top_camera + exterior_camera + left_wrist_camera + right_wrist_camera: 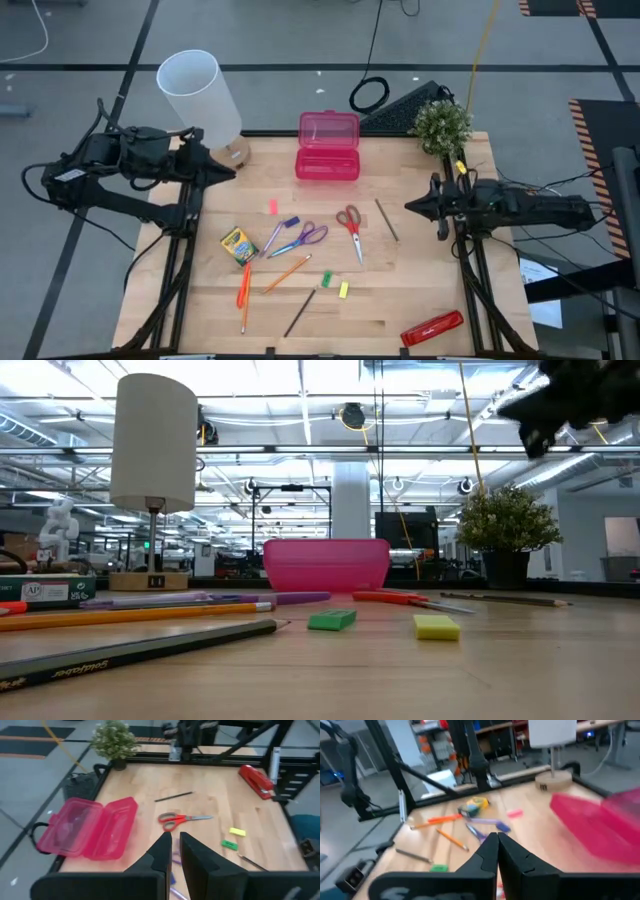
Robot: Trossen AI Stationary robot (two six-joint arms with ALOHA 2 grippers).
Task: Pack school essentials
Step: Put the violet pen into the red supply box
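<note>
The left hand (228,172) is hanging over the tabletop's (420,290) left edge, pointing inward, fingers slightly open, holding nothing. The right hand (412,205) is hanging over the right edge, pointing inward, closed and holding nothing. The red scissors (350,228), purple scissors (300,238), pencils (286,274) and crayon box (238,244) are lying between the 2 hands, near the pink case (328,147)

Translucent pink case (328,146); red-handled scissors (350,226); purple-blue-handled scissors (301,238); yellow-green crayon box (238,244). Orange pencils (286,273); dark pencil (299,313); green piece (326,279), yellow piece (343,290), pink piece (272,207). Red stapler (432,328); white lamp shade (199,95); pale wood table (420,280).
</note>
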